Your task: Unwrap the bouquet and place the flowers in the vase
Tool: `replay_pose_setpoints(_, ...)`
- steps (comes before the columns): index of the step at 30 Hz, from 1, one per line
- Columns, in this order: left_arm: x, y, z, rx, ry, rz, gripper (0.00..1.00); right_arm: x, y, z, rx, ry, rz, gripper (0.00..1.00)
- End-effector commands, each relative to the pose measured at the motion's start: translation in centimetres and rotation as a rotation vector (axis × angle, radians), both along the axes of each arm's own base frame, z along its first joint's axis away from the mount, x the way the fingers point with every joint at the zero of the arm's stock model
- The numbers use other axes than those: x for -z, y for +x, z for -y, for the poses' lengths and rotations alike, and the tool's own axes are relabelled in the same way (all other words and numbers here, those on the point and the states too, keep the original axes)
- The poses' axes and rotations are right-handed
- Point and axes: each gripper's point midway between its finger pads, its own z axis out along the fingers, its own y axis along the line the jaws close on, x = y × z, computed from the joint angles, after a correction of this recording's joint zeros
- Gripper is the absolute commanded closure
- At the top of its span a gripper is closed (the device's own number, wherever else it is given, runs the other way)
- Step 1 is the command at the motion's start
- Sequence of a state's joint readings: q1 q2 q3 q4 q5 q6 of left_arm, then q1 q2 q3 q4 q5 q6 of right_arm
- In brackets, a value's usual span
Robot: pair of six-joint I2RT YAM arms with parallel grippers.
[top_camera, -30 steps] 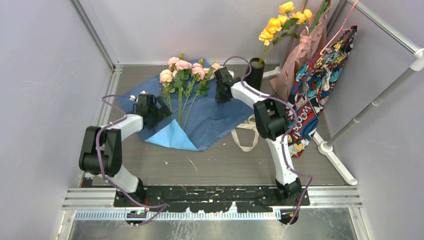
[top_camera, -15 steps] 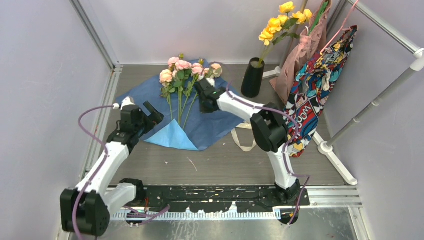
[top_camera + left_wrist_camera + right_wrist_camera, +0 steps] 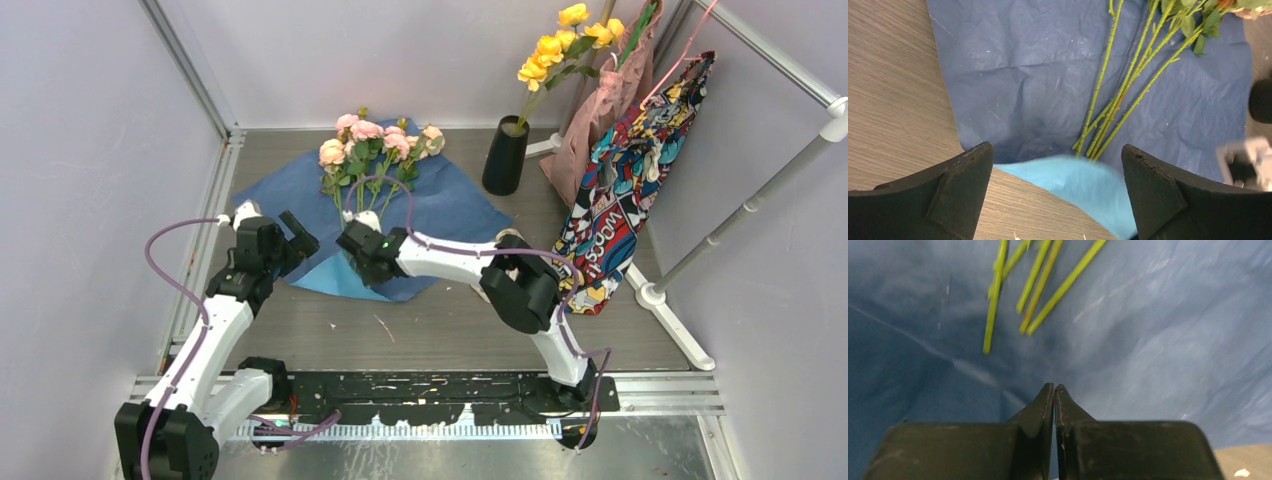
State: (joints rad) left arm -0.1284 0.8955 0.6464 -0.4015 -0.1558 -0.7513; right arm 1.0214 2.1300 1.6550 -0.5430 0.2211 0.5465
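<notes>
The left arm (image 3: 215, 330) rises from its base and reaches toward 1 o'clock. The left pincer (image 3: 1055, 150) is spread wide, with nothing between its fingers. The right arm (image 3: 450, 258) bends at the elbow and stretches toward 9 o'clock. The right pincer (image 3: 1054, 388) points down, its fingers pressed together on nothing.

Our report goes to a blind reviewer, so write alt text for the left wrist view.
The open left gripper hovers over unfolded blue paper on a wooden table. Several green flower stems lie on the paper, their cut ends meeting near a lighter blue folded corner.
</notes>
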Motion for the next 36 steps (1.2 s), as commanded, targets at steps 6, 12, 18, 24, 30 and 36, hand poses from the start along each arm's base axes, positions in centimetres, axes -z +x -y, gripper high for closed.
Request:
replay_pose_setpoints(6, -1.0, 0.9, -0.6, -0.014, 0.029, 0.000, 0.00, -4.7, -8.0, -1.9, -0.054, 0.096, 0.066, 0.91)
replay_pose_setpoints(12, -2.5, 1.0, -0.8, -0.024, 0.034, 0.017, 0.00, -2.1, -12.4, -3.3, -0.094, 0.086, 0.031, 0.91)
replay_pose_setpoints(18, -3.8, 0.7, 0.6, 0.028, -0.026, 0.042, 0.00, 2.3, -13.8, -3.8, -0.086, 0.052, -0.029, 0.93)
replay_pose_setpoints(24, -1.3, 0.0, 3.0, 0.122, -0.117, -0.023, 0.00, 2.1, -13.6, -4.3, -0.090, 0.065, -0.024, 0.94)
replay_pose_setpoints(30, 0.8, -1.4, 4.4, 0.165, -0.192, -0.059, 0.00, -1.5, -13.0, -4.7, -0.104, 0.111, 0.030, 0.94)
replay_pose_setpoints(36, 1.7, -1.6, 3.1, 0.123, -0.130, -0.091, 0.00, -8.1, -10.2, -4.1, -0.096, 0.161, 0.147, 0.92)
